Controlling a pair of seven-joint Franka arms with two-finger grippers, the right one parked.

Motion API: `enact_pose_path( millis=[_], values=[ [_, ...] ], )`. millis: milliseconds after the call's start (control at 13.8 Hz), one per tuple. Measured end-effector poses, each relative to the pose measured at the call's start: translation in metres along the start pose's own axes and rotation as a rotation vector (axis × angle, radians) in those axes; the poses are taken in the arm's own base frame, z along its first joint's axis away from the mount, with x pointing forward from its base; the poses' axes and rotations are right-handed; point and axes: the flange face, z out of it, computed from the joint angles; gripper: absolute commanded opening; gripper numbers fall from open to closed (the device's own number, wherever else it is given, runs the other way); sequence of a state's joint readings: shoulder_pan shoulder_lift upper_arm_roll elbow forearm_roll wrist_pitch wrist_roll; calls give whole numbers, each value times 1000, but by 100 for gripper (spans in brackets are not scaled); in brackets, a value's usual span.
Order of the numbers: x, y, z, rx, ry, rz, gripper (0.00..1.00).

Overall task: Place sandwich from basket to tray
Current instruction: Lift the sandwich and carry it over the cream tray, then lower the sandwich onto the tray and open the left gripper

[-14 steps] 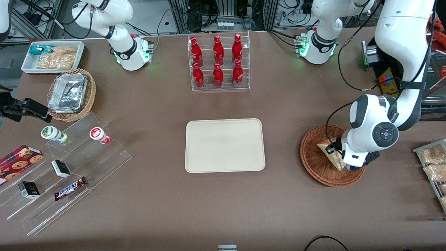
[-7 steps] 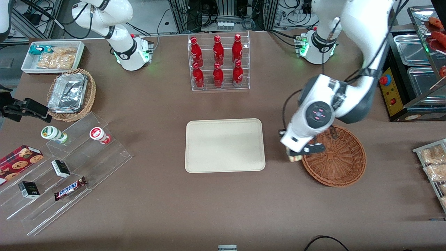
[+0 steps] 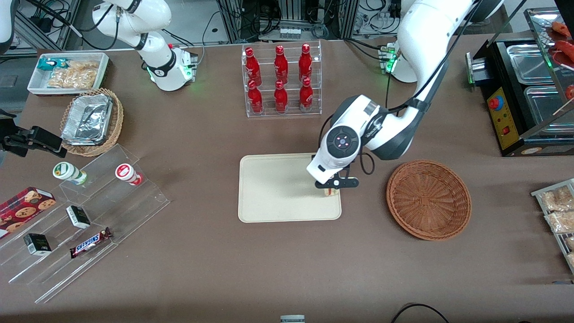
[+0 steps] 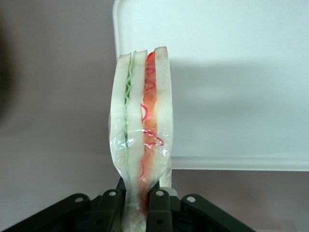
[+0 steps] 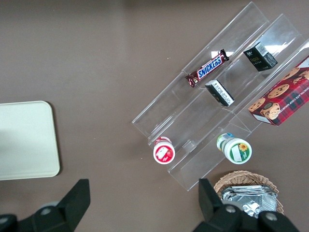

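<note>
Front view: your pincer hangs over the tray edge nearest the wicker basket, which sits bare on the counter. Left wrist view shows the fingers clamped on the wrapped sandwich, held upright above the tray's rim. You're mid-transfer; I'd say next is to shift inward over the tray, lower, then release. Only readable label: the SNICKERS bar on the acrylic shelf toward the end away from the parked arm.
</note>
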State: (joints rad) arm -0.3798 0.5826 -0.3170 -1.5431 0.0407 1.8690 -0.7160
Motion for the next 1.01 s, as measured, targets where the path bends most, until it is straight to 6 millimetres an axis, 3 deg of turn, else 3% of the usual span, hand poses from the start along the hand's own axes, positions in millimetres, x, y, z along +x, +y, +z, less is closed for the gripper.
enact_pose_path(
  millis=[289, 651, 1013],
  values=[
    [-2, 39, 21, -7, -12, -25, 18],
    [6, 64, 33, -75, 38, -64, 18],
    [-4, 94, 57, -75, 27, -47, 24]
  ],
)
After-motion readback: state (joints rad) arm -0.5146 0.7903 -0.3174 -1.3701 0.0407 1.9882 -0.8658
